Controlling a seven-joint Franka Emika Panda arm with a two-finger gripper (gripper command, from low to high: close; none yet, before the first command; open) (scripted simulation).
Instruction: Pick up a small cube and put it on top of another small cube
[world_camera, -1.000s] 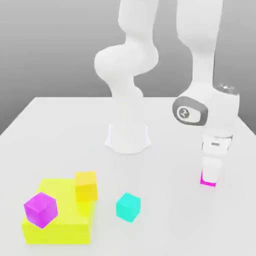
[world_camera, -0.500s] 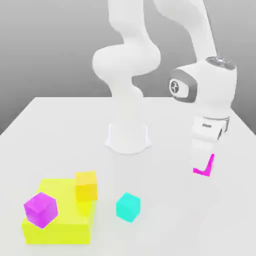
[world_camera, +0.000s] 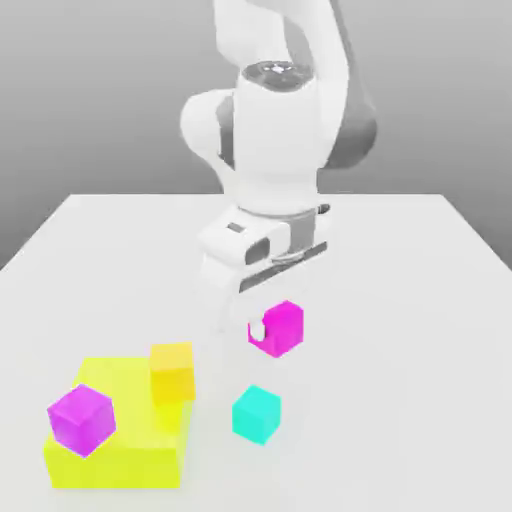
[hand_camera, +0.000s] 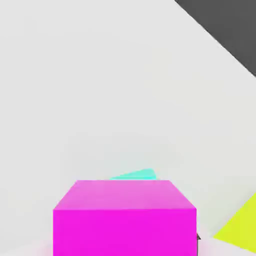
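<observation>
Gripper: clamped on the pink cube, carrying it in the air above the table; one finger shows as a pale patch against the cube's face on the exterior view's left.
Pink cube: held clear of the table, above the cyan cube and a little toward the exterior view's right of it, with a gap between the two; in the hand view the pink cube sits close to the camera.
Cyan cube: resting on the table, just beside the yellow block on the exterior view's right, apart from it; in the hand view a sliver of the cyan cube peeks out past the pink cube's far edge.
Yellow block: a flat slab near the table's front corner on the exterior view's left; a corner of the yellow block shows in the hand view.
Purple cube: sitting on the yellow block, at its near edge on the exterior view's left.
Orange cube: on the yellow block's far corner, toward the cyan cube.
Arm: white, bent over the middle of the table, its wrist pointing down at the cubes.
</observation>
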